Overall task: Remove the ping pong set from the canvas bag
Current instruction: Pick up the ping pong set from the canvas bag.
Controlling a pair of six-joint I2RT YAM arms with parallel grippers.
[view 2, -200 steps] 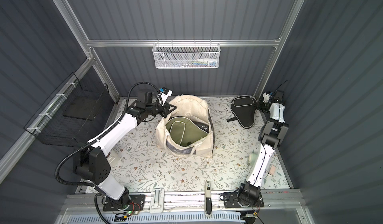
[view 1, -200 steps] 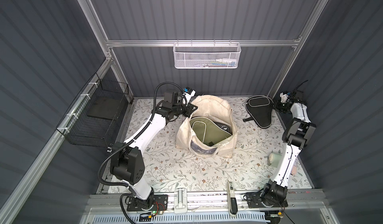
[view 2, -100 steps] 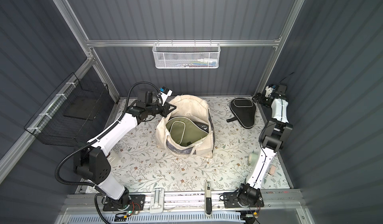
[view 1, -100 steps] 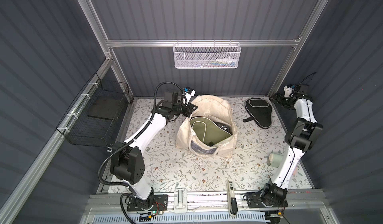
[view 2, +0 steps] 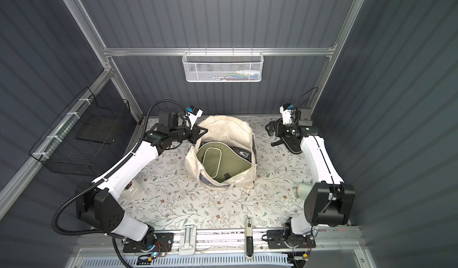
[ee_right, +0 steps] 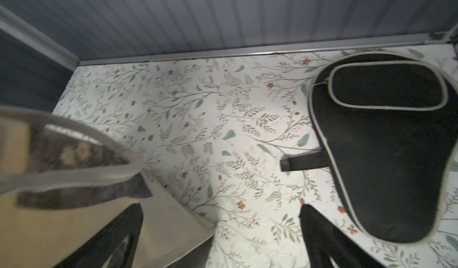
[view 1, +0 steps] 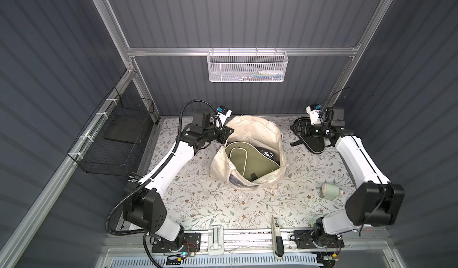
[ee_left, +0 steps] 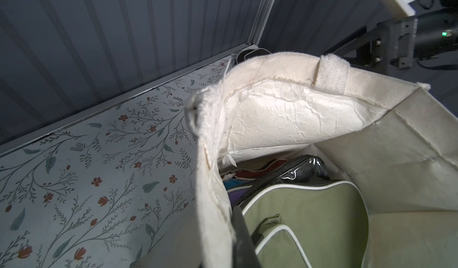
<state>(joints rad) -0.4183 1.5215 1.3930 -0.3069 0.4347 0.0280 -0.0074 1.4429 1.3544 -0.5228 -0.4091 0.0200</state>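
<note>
Your left gripper, jaws clenched on the rim of the canvas bag at the centre of the worktop, props it open. Bring the right gripper, jaws spread empty by the black case near the far-right corner, onto the olive case topmost inside.

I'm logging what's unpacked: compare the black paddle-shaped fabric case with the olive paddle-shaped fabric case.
The black paddle-shaped fabric case lies flat on the floral table, fully out; the olive paddle-shaped fabric case sits inside the cream canvas bag, partly hidden. The black case is dark, the olive case green. Both have pale piping.
</note>
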